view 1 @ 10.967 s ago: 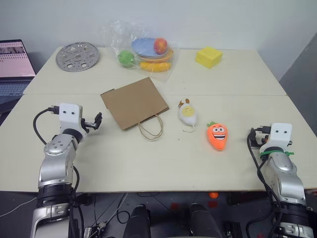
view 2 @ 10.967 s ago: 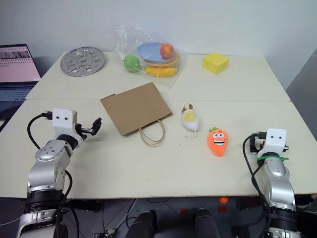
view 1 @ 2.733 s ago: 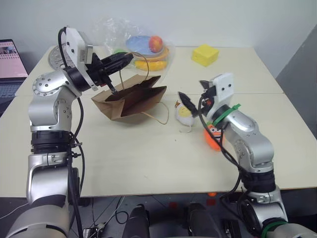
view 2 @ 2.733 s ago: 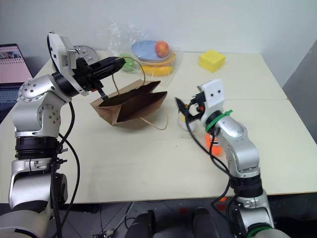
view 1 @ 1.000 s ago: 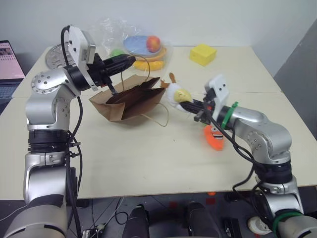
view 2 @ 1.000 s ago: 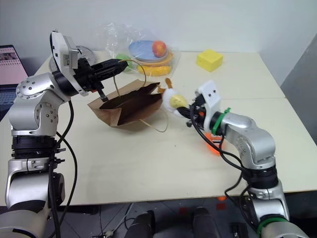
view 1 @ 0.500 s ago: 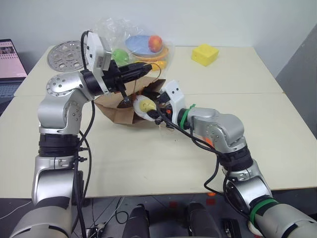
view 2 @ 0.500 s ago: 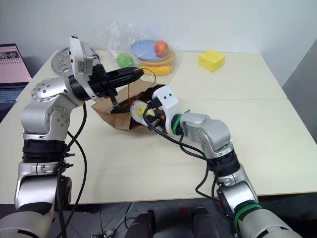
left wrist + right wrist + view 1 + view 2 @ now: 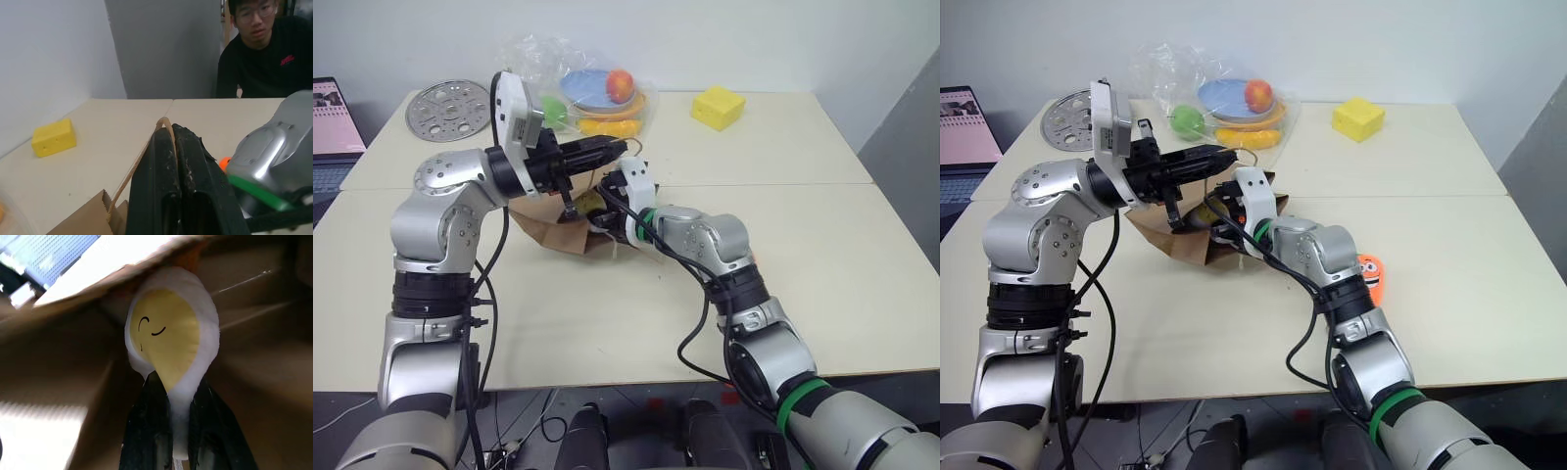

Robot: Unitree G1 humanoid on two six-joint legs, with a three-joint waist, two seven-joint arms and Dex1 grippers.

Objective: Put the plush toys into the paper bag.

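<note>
paper bag (image 9: 540, 228) on table (image 9: 862, 255), mouth lifted open. left gripper (image 9: 174, 147) pinched on bag's cord handle (image 9: 164, 123). right gripper (image 9: 181, 428) inside bag mouth, clamped on egg chick (image 9: 168, 340). carrot toy (image 9: 1372, 276) on table, right of bag.

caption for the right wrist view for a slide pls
Right gripper shut on the white-and-yellow egg plush, holding it inside the brown paper bag.
</note>
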